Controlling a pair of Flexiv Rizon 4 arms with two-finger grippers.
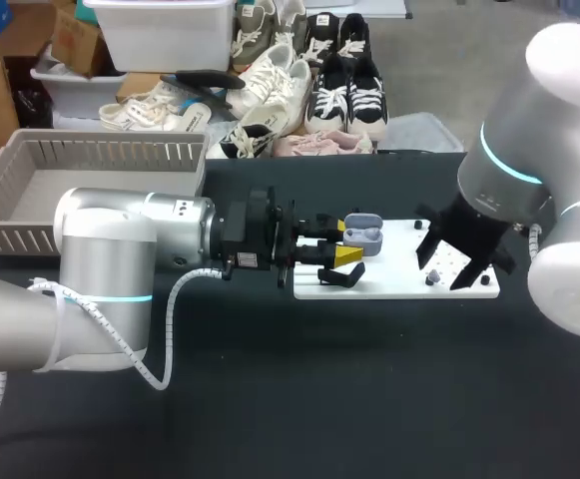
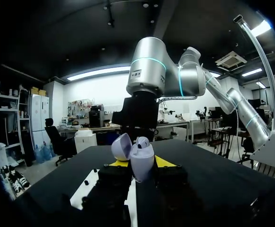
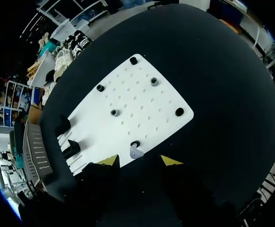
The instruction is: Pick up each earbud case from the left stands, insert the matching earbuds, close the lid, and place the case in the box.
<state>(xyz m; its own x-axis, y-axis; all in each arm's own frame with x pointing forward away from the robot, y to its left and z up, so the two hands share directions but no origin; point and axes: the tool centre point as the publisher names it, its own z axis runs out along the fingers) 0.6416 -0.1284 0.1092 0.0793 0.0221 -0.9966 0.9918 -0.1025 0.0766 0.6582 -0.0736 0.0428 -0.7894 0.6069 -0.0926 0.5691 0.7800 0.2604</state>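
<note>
left gripper (image 1: pixel 347 242) is clamped on the lavender earbud case (image 1: pixel 364 237), yellow tips pressed on both sides of it. left arm (image 1: pixel 120 259) comes in from the left and lies low and level across the table (image 1: pixel 369 399), its gripper over the left end of the white board (image 1: pixel 394 284). in the left wrist view the case sits upright between the fingertips (image 2: pixel 119 163) with its lid (image 2: pixel 121 145) swung open to one side. something small and pale shows at the case's open top, can't tell what.

right gripper (image 3: pixel 139 161) has its fingers apart, nothing held. it hangs over the right part of the board, pointing down. right arm (image 1: pixel 529 160) comes in from the right. in the right wrist view a small lavender earbud (image 3: pixel 136 152) lies on the board near its edge, just ahead of the gap between the yellow tips, touching a black peg (image 3: pixel 135 143). neither finger touches it. more black pegs (image 3: pixel 179 112) and grey pegs (image 3: pixel 114 112) stand spread over the board.

two black stands (image 3: pixel 67 126) sit at the board's left end; in the head view one is just under the left gripper. grey slatted box (image 1: pixel 30 190) sits at the table's far left corner, well apart from the board and from the case.
</note>
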